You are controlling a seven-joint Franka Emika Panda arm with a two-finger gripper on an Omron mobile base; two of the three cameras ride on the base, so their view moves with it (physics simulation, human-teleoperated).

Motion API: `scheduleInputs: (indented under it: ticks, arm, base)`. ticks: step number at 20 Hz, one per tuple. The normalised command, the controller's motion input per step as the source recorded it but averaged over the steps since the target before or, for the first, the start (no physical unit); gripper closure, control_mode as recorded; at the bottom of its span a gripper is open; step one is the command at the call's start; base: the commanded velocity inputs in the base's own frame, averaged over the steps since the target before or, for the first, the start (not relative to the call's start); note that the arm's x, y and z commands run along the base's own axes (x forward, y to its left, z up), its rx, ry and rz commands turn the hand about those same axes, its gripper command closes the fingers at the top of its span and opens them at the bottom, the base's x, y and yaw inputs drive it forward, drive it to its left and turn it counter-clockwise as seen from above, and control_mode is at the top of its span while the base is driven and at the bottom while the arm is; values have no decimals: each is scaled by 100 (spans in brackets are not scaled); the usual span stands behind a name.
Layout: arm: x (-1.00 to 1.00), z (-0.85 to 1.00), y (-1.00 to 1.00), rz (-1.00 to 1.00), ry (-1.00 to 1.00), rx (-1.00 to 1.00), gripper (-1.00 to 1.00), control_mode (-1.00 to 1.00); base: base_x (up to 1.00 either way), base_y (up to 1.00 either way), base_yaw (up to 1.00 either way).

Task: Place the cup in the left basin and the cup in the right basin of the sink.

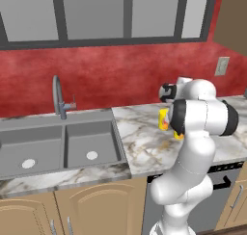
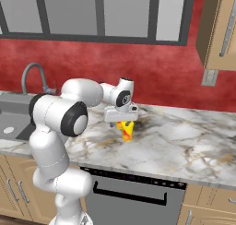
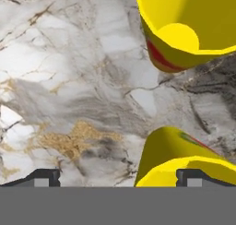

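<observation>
My two-finger gripper [image 2: 123,123] hangs just above the veined marble countertop [image 2: 184,136] with its jaws spread wide, grasping nothing. Below it stand two glossy yellow tapered cups with red markings, both upright, long axes vertical, mouths facing up. The farther yellow cup [image 3: 189,26] shows its round inner bottom; the nearer yellow cup [image 3: 184,162] sits right at one fingertip [image 3: 196,177]. I can read no writing on either. Both are well to the right of the dull grey double sink [image 1: 58,145], whose left basin [image 1: 29,150] and right basin [image 1: 91,142] each show a pale round drain.
</observation>
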Motion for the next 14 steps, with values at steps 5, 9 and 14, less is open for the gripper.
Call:
scheduleInputs:
  ticks: [5, 9, 14]
  arm:
    - [15, -14, 0, 0, -2, 0, -100, -100]
    - [13, -10, -2, 0, -5, 0, -100, -100]
    - [6, -12, -3, 0, -2, 0, -100, -100]
  base:
    - [0, 0, 0]
    - [0, 0, 0]
    - [0, 0, 0]
